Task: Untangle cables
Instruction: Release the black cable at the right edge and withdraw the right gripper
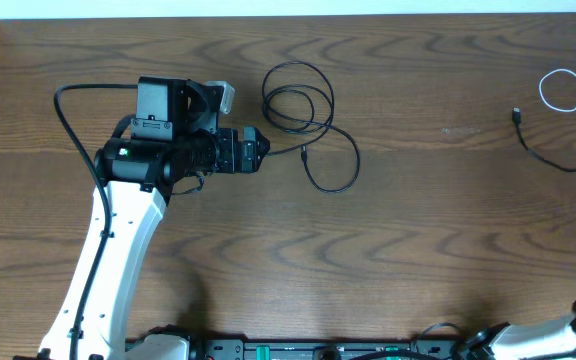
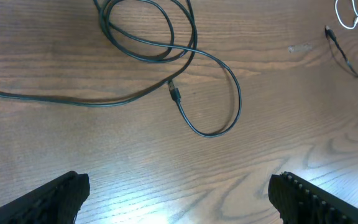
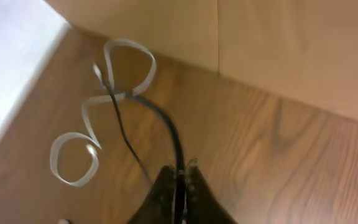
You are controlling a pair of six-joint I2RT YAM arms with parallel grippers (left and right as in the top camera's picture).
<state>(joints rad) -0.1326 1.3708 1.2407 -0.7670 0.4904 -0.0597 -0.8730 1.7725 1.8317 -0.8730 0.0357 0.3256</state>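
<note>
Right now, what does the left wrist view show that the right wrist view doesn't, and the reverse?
Only the left wrist view: the coiled black cable, lying free with its plug end showing, and the open left hand. Only the right wrist view: the right hand shut on the second black cable. Both: the white cable and that second black cable beside it.

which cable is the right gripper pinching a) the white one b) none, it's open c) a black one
c: in the right wrist view a black cable runs straight into the closed fingers of the right gripper, while the white cable lies loose beyond them.
</note>
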